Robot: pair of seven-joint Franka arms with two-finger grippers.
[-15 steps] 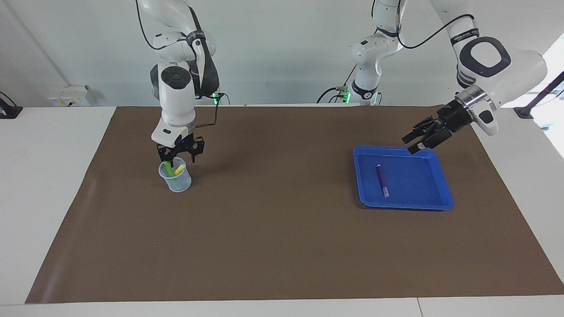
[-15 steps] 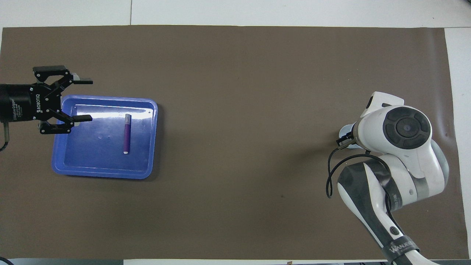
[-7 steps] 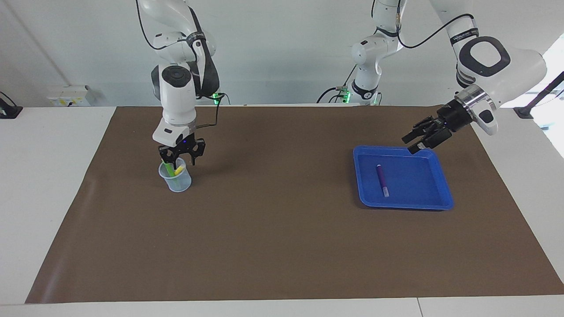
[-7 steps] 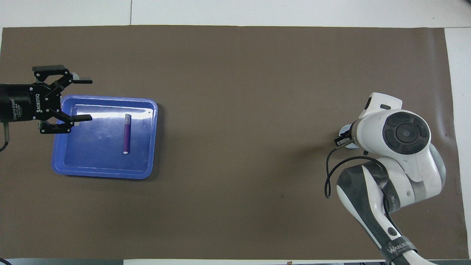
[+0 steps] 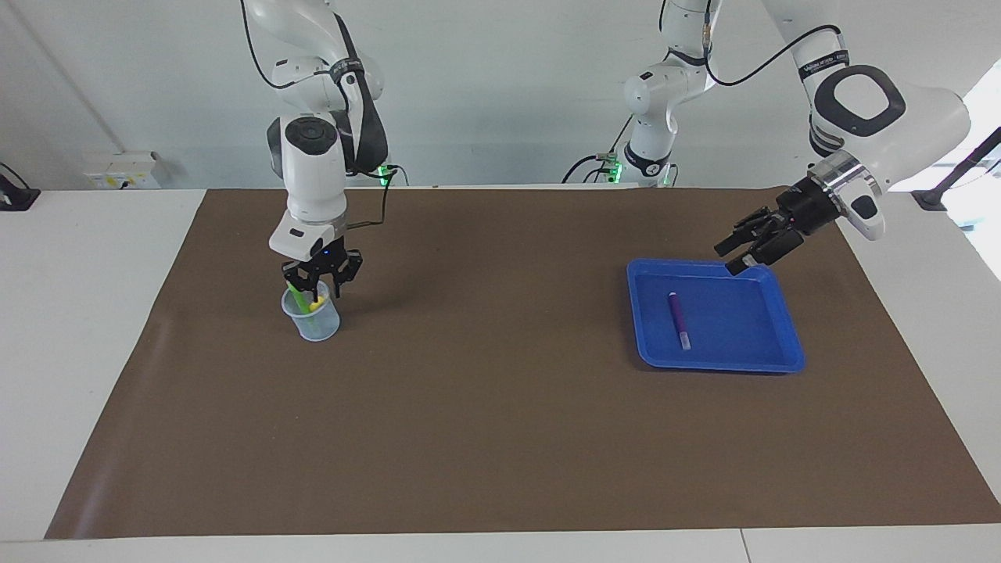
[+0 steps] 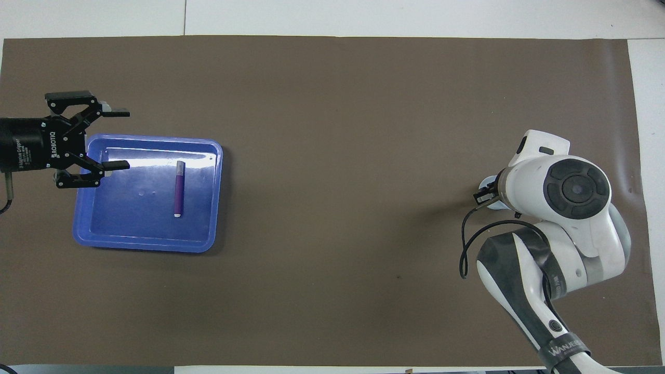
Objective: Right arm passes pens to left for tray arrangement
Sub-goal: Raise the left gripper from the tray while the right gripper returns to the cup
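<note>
Jaws of the right gripper (image 5: pixel 313 288) have been narrowed over the cup (image 5: pixel 312 317), seemingly on the yellow pen (image 5: pixel 316 302); the left gripper (image 5: pixel 744 252) is held wide by the tray's (image 5: pixel 774 356) corner.

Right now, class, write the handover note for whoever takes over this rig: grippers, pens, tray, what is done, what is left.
Left gripper: open, waiting over the tray at its edge farther from the robots.
Right gripper: down at the mouth of the cup; grip not confirmed.
Green pen and yellow pen: standing in the cup.
Done: purple pen lies in the tray.
Left: pass and lay the other two.
</note>
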